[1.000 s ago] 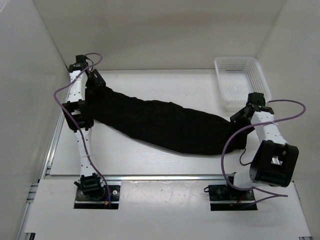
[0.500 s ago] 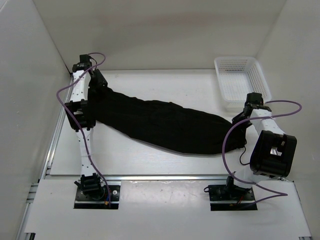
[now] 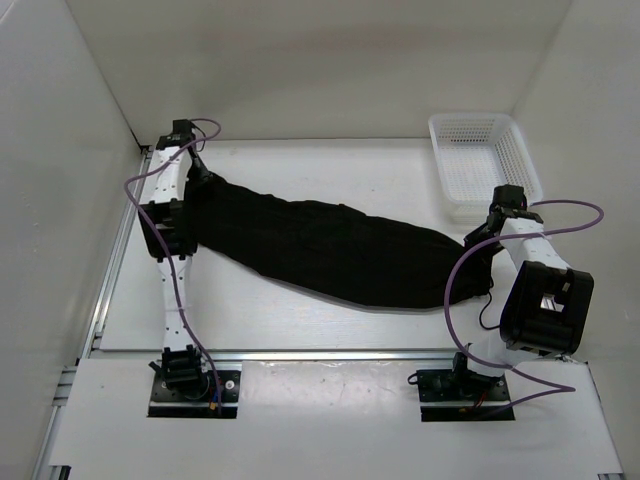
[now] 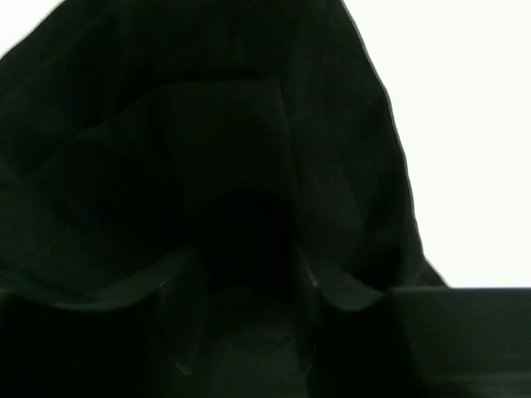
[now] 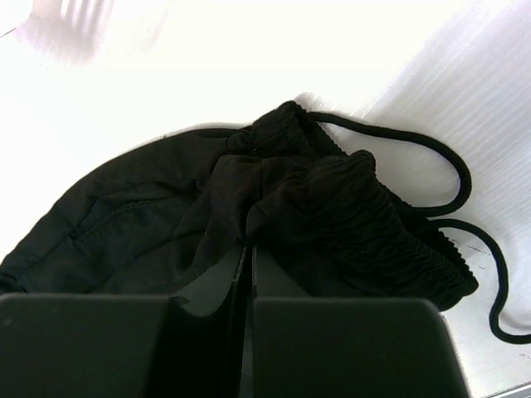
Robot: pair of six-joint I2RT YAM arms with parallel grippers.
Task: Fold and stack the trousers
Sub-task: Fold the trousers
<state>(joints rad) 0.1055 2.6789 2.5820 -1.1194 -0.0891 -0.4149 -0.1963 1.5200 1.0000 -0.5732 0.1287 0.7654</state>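
Note:
The black trousers [image 3: 330,250] lie stretched slantwise across the white table, from back left to front right. My left gripper [image 3: 203,178] is down on their left end. In the left wrist view black cloth [image 4: 224,149] fills the gap between my left gripper's [image 4: 245,257] spread fingers. That view is too dark to show whether they press on it. My right gripper [image 3: 483,238] is at the right end. In the right wrist view my right gripper [image 5: 250,240] is shut, pinching a fold beside the gathered waistband [image 5: 373,224]. A drawstring [image 5: 460,178] loops out over the table.
A white mesh basket [image 3: 528,165] stands at the back right, just behind my right gripper. White walls close in the table on the left, back and right. A purple cable [image 3: 455,290] arches beside the right arm.
My right gripper has shut on the waistband fold. The left fingers have narrowed around the cloth and the left wrist has shifted slightly right.

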